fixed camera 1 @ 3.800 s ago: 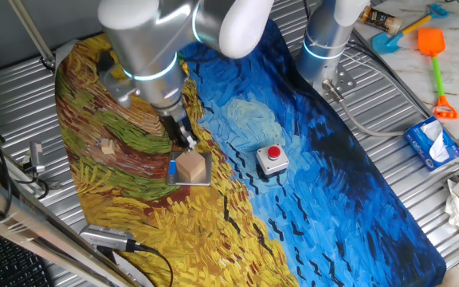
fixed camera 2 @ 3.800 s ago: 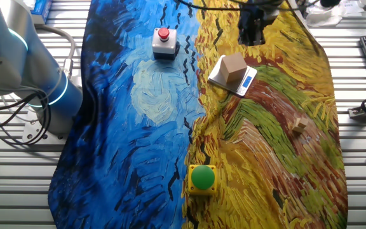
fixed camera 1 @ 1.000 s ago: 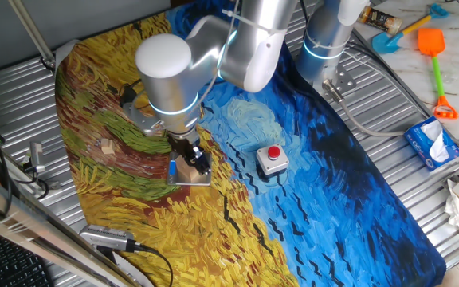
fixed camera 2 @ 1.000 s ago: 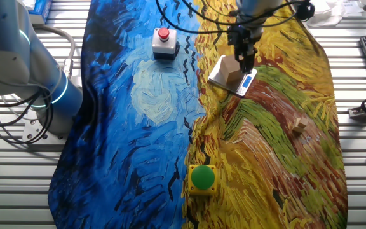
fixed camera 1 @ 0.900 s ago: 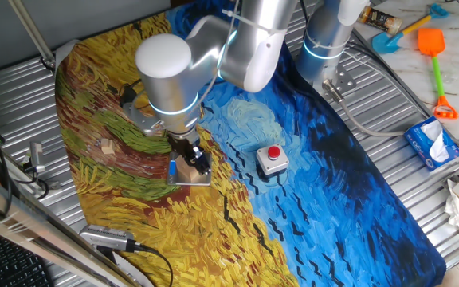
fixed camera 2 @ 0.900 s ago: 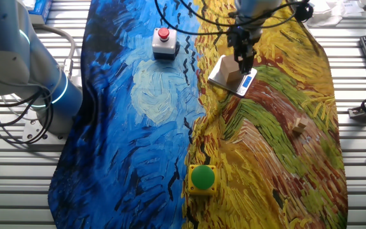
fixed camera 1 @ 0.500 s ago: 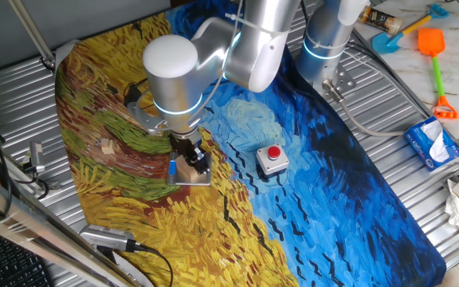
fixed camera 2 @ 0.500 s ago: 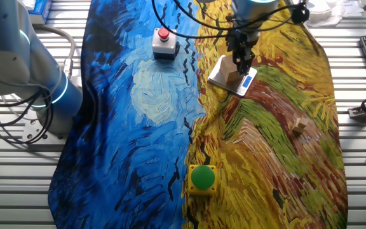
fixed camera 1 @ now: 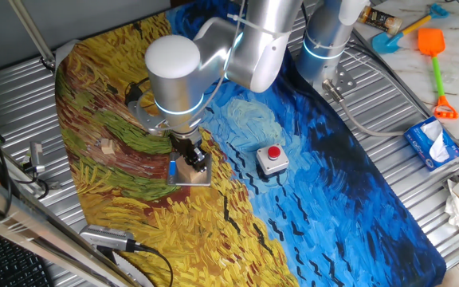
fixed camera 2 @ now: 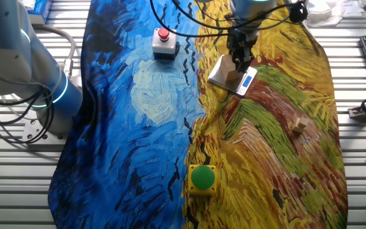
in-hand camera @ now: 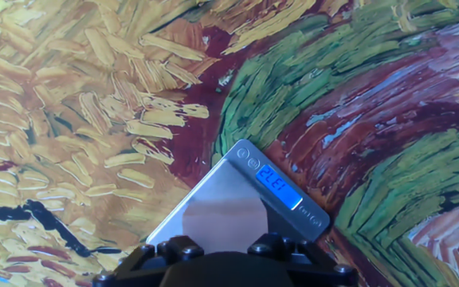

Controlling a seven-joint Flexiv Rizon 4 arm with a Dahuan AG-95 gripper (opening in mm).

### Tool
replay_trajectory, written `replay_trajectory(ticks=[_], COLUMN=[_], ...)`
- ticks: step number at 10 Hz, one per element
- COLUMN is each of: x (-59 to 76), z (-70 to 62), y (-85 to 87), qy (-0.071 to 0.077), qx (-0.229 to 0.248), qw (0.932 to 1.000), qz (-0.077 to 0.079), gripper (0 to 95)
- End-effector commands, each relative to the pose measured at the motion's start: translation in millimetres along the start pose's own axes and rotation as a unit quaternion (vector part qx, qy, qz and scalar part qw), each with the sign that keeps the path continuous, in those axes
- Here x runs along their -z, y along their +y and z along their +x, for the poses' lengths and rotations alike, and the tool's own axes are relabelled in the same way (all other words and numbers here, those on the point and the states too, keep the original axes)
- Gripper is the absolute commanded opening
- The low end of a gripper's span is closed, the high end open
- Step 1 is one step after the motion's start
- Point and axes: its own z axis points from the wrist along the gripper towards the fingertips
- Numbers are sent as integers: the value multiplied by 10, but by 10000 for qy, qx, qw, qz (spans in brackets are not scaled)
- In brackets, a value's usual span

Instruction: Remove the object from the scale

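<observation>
**Fingers down on the block at the scale**

The wooden block (fixed camera 1: 188,170) sits on the digital scale (fixed camera 1: 200,178). The fingers (fixed camera 1: 193,155) straddle it from above; whether they are gripping it cannot be told. The red-button box (fixed camera 1: 272,159) stands near the scale on the painted surface (fixed camera 1: 333,191).

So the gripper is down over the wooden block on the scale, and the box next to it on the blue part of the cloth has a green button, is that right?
Not quite. The box on the blue part of the cloth has a red button, as one fixed view shows. The green button sits far off, where the cloth's blue part meets the yellow. The rest holds: the gripper is down over the wooden block on the scale.
</observation>
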Motion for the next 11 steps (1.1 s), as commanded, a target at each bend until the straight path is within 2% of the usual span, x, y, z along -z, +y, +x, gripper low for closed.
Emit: replay_trajectory(ticks=[1, 3, 5, 8, 11], x=[12, 51, 144, 302, 376], z=[-2, -9, -34, -115, -177], y=[-8, -13, 17, 214, 434], qy=[-32, -27, -8, 70, 98], qx=[-30, -57, -147, -388, -630], qw=[10000, 10000, 9999, 9992, 9979], qz=[13, 34, 24, 30, 52], gripper=[0, 0, 0, 0, 0])
